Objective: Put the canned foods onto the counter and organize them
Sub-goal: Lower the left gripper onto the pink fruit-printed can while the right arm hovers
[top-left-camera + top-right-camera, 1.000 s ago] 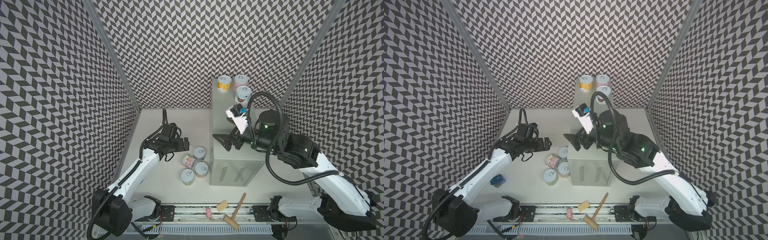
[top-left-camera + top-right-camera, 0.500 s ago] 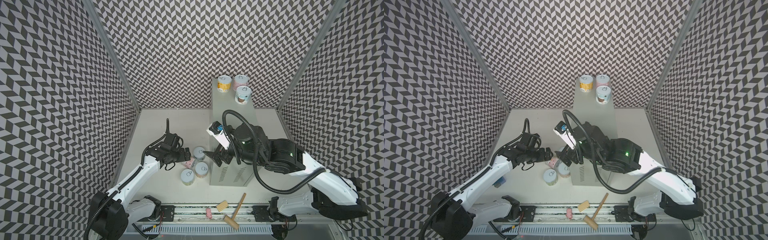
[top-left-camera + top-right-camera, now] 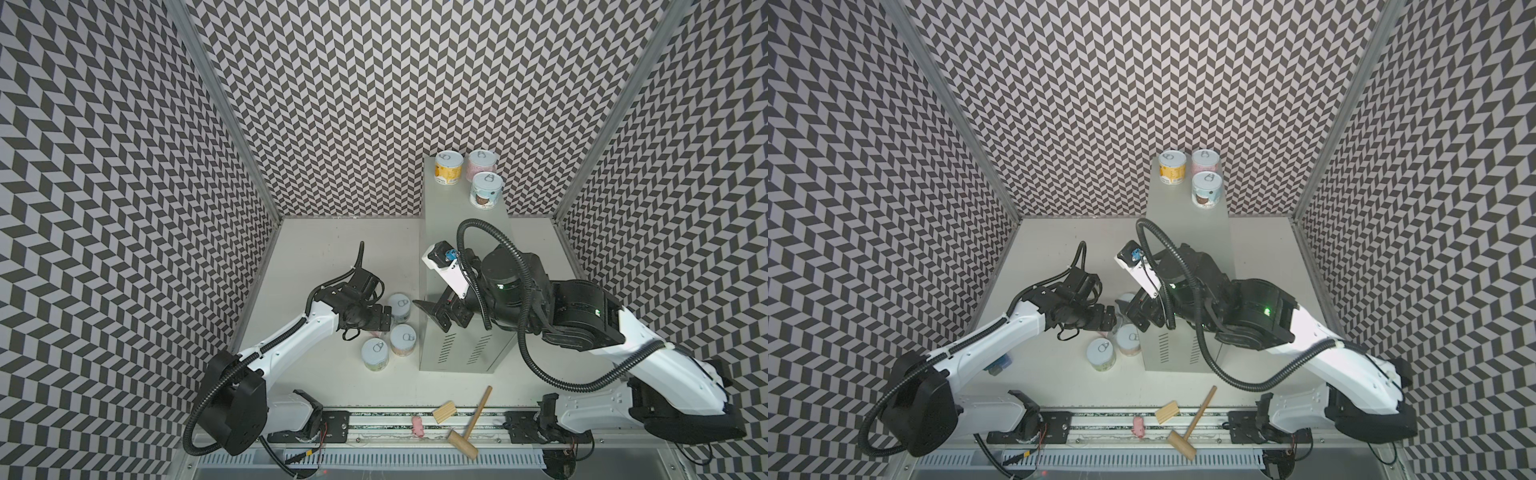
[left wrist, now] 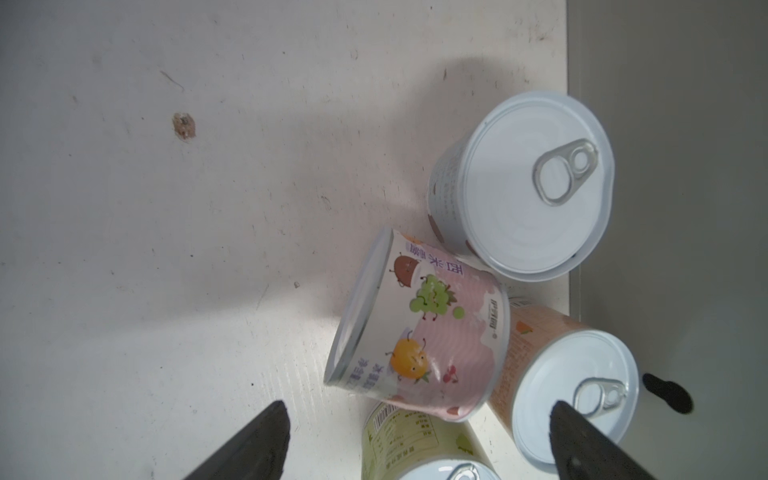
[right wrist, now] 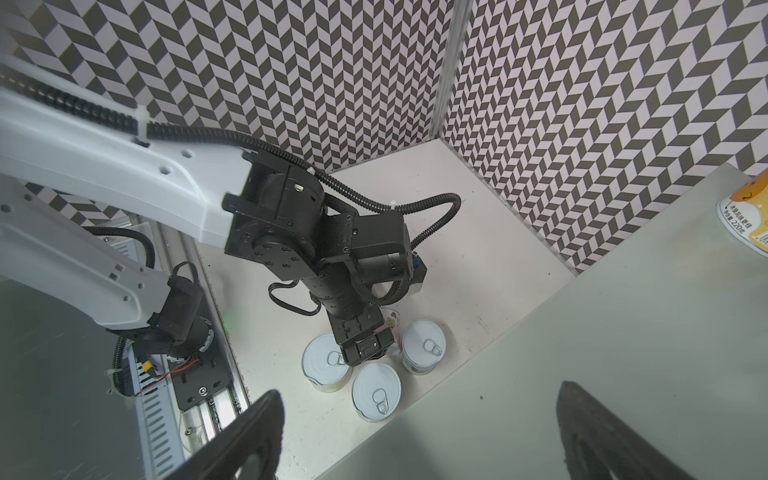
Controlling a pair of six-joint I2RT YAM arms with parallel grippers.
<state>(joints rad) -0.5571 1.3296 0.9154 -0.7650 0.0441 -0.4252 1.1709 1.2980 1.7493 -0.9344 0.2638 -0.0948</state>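
Left wrist view: pink can (image 4: 415, 332) on its side, fruit label, beside counter (image 4: 665, 166), among upright blue can (image 4: 532, 187), orange can (image 4: 569, 382), green can (image 4: 415, 449) (cut off). Left gripper (image 4: 415, 411) wide, empty, near pink can. Right gripper (image 5: 419, 395) wide, empty, over counter's edge. Three more cans (image 3: 485, 195) on counter's far end.

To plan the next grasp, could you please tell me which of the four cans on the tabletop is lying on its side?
The pink-labelled can with fruit cartoons; the orange-labelled can, green-labelled can and pale-labelled can stand upright, lids up.
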